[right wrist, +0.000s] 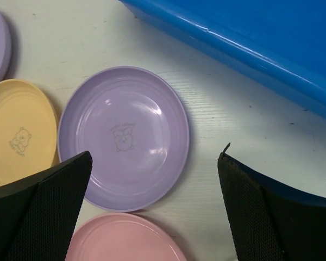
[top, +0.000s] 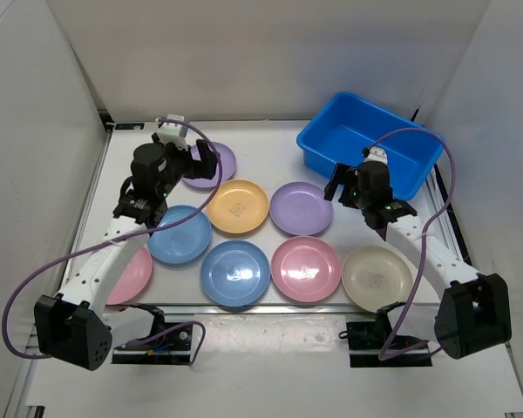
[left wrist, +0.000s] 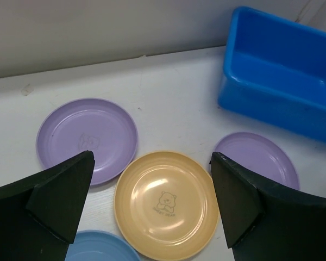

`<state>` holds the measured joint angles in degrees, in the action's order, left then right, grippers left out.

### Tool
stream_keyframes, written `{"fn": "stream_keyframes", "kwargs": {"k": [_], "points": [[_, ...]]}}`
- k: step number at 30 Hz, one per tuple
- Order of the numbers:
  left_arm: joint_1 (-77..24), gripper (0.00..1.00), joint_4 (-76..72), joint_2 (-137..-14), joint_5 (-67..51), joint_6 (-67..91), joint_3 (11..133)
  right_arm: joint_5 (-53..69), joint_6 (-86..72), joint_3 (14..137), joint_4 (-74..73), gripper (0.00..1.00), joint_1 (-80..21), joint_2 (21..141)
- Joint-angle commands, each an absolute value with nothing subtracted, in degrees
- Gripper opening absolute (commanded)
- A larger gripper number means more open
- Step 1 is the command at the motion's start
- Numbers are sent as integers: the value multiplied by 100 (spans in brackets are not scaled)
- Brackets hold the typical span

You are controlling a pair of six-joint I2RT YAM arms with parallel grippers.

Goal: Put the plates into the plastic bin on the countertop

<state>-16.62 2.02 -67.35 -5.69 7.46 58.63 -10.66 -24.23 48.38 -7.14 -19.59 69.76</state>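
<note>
Several pastel plates lie flat on the white countertop (top: 270,144): purple (top: 220,159), orange (top: 237,207), purple (top: 301,209), two blue (top: 179,235) (top: 235,272), two pink (top: 306,268) (top: 132,277), cream (top: 376,279). The blue plastic bin (top: 370,148) stands at the back right with nothing in it. My left gripper (top: 202,163) is open and empty, hovering above the orange plate (left wrist: 165,204), its fingers (left wrist: 60,201) on either side. My right gripper (top: 342,185) is open and empty above the right-hand purple plate (right wrist: 124,136), near the bin (right wrist: 261,32).
White walls close in the countertop at the back and both sides. Purple cables loop from each arm. In the left wrist view the back-left purple plate (left wrist: 87,138) and the bin (left wrist: 277,81) show. A purple plate (right wrist: 125,239) lies under my right gripper.
</note>
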Motion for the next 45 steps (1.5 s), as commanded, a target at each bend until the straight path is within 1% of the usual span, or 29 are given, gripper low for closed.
{"fn": "stream_keyframes", "kwargs": {"k": [1, 2, 3, 5, 6, 8, 12, 13, 14, 16, 18, 19, 23, 28, 30, 33, 37, 40, 41, 45], "points": [[-1661, 99, -278, -6364, -966, 677, 5557, -1546, -2566, 5211, -1089, 99, -1969, 7172], [-1661, 99, -673, -6311, -915, 746, 5268, -1703, -2497, 5177, -1125, 99, -1969, 7241], [-1652, 99, -755, -6293, -897, 782, 5221, -1879, -2496, 5133, -1125, 99, -1969, 7242], [-1644, 99, -687, -6363, -844, 878, 5282, -2450, -3177, 5124, -1545, 99, -1890, 7330], [-1652, 99, -616, -6502, -905, 861, 5413, -2461, -3164, 5115, -1651, 99, -1759, 7408], [-1643, 99, -353, -6661, -1054, 861, 5572, -2338, -3408, 5298, -2274, 99, -1548, 7505], [-1635, 99, -237, -7013, -1265, 1046, 5625, -2909, -4077, 5563, -3653, 99, -1388, 7629], [-1635, 99, -246, -7031, -1300, 1089, 5564, -2953, -4183, 5590, -4143, 99, -1441, 7646], [-1635, 99, -246, -7083, -1370, 1090, 5529, -2918, -4358, 5607, -4322, 99, -1441, 7664], [-1635, 99, -246, -7136, -1476, 1046, 5476, -2708, -4499, 5564, -4726, 95, -1441, 7682], [-1635, 99, -246, -7154, -1616, 1063, 5423, -2497, -4709, 5520, -4921, 94, -1441, 7760], [-1635, 99, -255, -7163, -1687, 1063, 5414, -2461, -4815, 5467, -5061, 91, -1441, 7787], [-1635, 99, -229, -7277, -1898, 1177, 5379, -2636, -4956, 5361, -4992, 84, -1442, 7945], [-1626, 99, 174, -7365, -1373, 1353, 5589, -2637, -5062, 5466, -4641, 81, -1441, 8560], [-1635, 99, 316, -7348, -1336, 1336, 5634, -2532, -4941, 5484, -4343, 76, -1441, 8770], [-1626, 99, 422, -7260, -1371, 1274, 5625, -2321, -4948, 5537, -4254, 73, -1459, 9034], [-1626, 99, 439, -7172, -1336, 1266, 5528, -2338, -5097, 5414, -4183, 72, -1477, 9176], [-1626, 99, 457, -7128, -1283, 1301, 5520, -2478, -5238, 5362, -4254, 64, -1477, 9307], [-1635, 99, 492, -7154, -1301, 1301, 5520, -2496, -5221, 5335, -4219, 60, -1477, 9334], [-1617, 99, 597, -7172, -1336, 1301, 5546, -2566, -5431, 5142, -4149, 54, -1476, 9299]]}}
